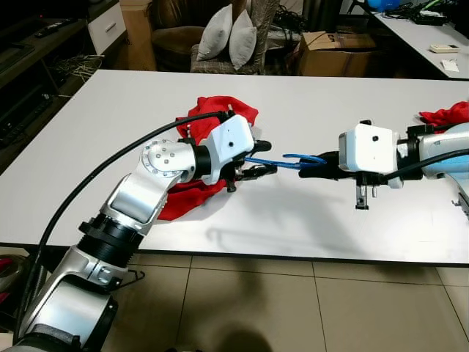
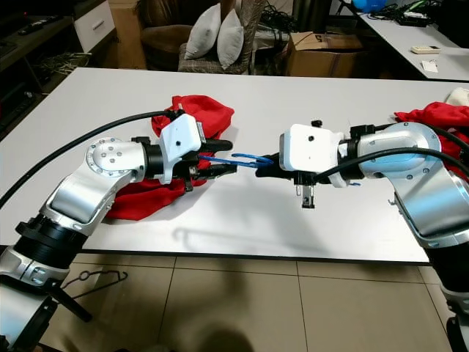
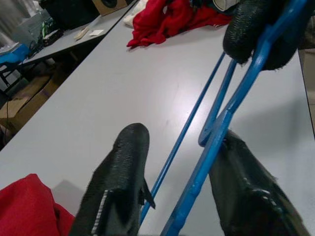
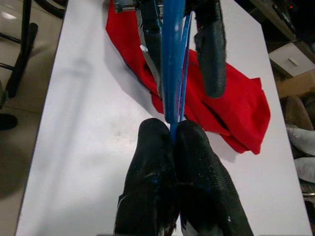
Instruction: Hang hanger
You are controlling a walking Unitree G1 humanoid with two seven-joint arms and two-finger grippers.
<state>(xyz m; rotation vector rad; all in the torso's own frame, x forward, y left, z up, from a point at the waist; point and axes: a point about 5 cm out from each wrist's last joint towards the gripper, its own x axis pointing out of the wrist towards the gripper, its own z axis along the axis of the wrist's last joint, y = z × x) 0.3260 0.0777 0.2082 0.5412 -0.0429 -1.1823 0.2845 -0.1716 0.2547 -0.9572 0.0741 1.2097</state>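
Observation:
A thin blue hanger (image 1: 293, 161) hangs in the air just above the white table (image 1: 293, 220), stretched between my two grippers. My right gripper (image 1: 316, 164) is shut on one end of it; in the right wrist view its fingertips (image 4: 157, 142) pinch the blue hanger (image 4: 173, 59). My left gripper (image 1: 267, 158) is open around the other end, its fingers (image 3: 125, 162) apart, with the hanger (image 3: 216, 132) lying against one finger. A crumpled red cloth (image 1: 220, 117) lies on the table under and behind the left arm.
A second red cloth (image 1: 448, 114) lies at the table's right edge. A black wire hanger (image 2: 95, 279) is on the tiled floor by the table's front left. Behind the table are a chair with cushions (image 1: 229, 33), cardboard boxes (image 1: 330, 51) and another table (image 1: 432, 33).

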